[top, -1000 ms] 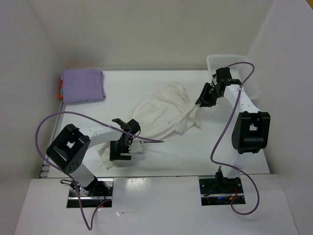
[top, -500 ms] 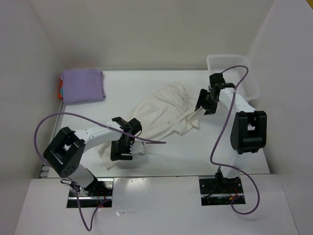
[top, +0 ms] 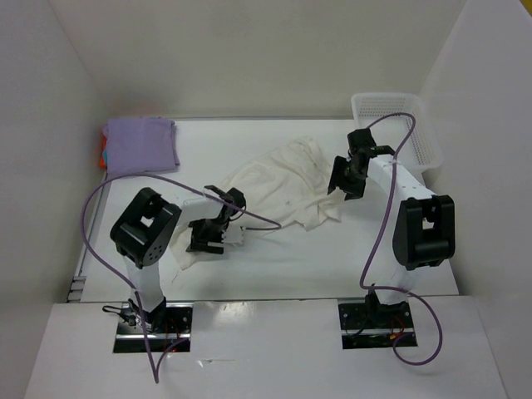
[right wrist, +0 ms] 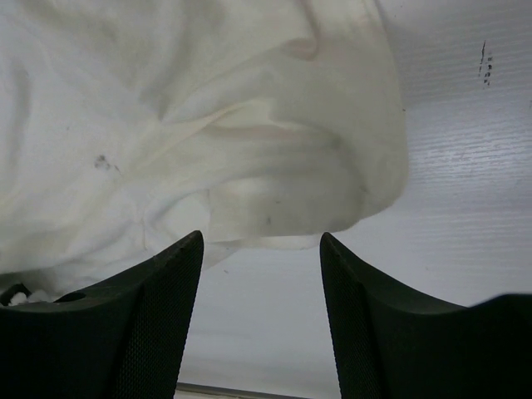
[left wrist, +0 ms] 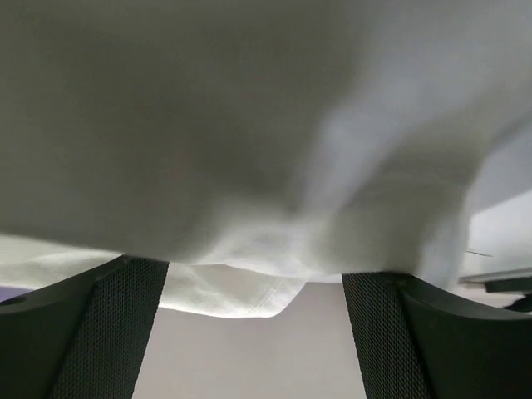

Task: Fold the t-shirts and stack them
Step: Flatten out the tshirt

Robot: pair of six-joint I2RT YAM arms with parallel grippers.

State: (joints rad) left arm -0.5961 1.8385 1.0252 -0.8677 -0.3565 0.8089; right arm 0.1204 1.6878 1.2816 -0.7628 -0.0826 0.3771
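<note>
Well, the off-white t-shirt (top: 278, 187) lies rumpled and unfolded on the worktop (top: 283, 270), and we place everything else by it. At its near-left end the left arm (top: 151, 226) bends low, and the left jaws stand wide apart, close against the cloth (in the left wrist view a drooping hem hangs between the two fingers (left wrist: 116, 332) and the shirt fills nearly all we see, yet nothing is pinched). At the shirt's right edge the right arm (top: 422, 229) reaches in, and the right jaws are likewise parted. Between them we see bare worktop, with the hem just beyond and not gripped. A few small dark specks mark the fabric there.

Well apart from the shirt, to its back left, a lavender t-shirt (top: 141, 145) lies folded flat, with a sliver of an orange t-shirt (top: 102, 156) showing under its left edge. To the shirt's back right, beyond the right arm, a white mesh basket (top: 420, 133) sits in the corner. A purple cable (top: 166, 176) arches over the left arm and comes down by the shirt's near edge.
</note>
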